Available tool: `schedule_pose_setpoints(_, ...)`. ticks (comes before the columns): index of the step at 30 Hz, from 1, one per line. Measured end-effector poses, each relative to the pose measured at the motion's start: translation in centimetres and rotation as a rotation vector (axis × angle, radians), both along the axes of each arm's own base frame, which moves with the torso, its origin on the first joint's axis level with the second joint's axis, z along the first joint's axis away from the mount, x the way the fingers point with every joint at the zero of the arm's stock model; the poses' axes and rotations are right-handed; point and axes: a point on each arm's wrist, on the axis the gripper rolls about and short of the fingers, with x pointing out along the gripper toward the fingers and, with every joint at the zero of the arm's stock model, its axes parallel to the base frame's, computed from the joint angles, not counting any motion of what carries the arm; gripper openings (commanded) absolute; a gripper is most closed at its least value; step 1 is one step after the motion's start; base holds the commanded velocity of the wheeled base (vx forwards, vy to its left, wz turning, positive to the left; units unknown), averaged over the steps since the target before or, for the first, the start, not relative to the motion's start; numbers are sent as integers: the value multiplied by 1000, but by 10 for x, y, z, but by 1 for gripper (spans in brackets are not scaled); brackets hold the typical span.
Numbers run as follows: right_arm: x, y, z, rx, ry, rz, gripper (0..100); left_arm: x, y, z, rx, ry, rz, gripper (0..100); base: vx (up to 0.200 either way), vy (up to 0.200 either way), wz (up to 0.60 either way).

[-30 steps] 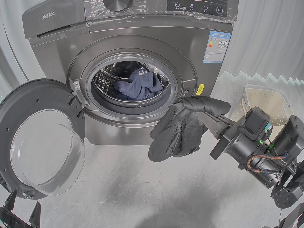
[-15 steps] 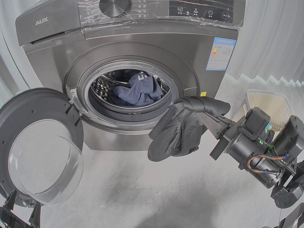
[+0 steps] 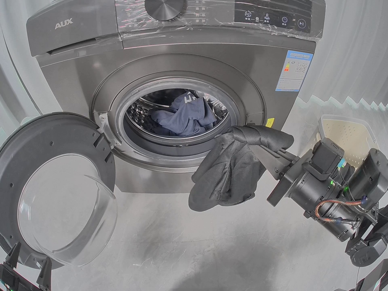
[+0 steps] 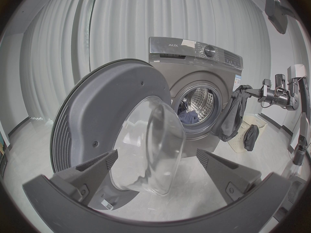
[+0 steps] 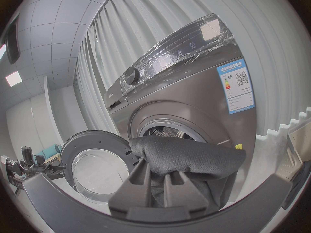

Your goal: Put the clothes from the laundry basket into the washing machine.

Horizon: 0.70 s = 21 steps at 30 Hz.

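The grey washing machine (image 3: 169, 61) stands with its round door (image 3: 56, 186) swung open to the left. A navy garment (image 3: 186, 116) lies inside the drum. My right gripper (image 3: 262, 142) is shut on a black garment (image 3: 226, 170), which hangs just in front of the lower right rim of the drum opening. In the right wrist view the fingers (image 5: 142, 175) pinch the black garment (image 5: 188, 156) at its top fold. My left gripper (image 3: 31, 259) is low beside the open door, open and holding nothing. The cream laundry basket (image 3: 347, 134) stands to the machine's right.
In the left wrist view another dark garment (image 4: 251, 136) hangs over the laundry basket's (image 4: 259, 120) side. The open door (image 4: 107, 114) juts out close in front of my left gripper (image 4: 155, 159). Pale curtains hang behind the machine. Bare grey floor (image 3: 161, 239) lies before it.
The whole head view has shifted, so the camera moved; the machine now looks slightly nearer. The black garment stays in my right gripper, its top now at the drum opening's rim.
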Motion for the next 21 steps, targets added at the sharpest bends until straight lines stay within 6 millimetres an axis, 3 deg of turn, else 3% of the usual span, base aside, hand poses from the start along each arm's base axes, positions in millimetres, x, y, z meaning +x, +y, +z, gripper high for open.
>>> schedule_pose_setpoints(5,0,0,0,-1,1,1,0,0,0,0,1,0,0,100,-120,0,0)
schedule_pose_setpoints(21,-1,7,0,-5,4,22,0,0,0,0,36,0,-2,100,0,0,0)
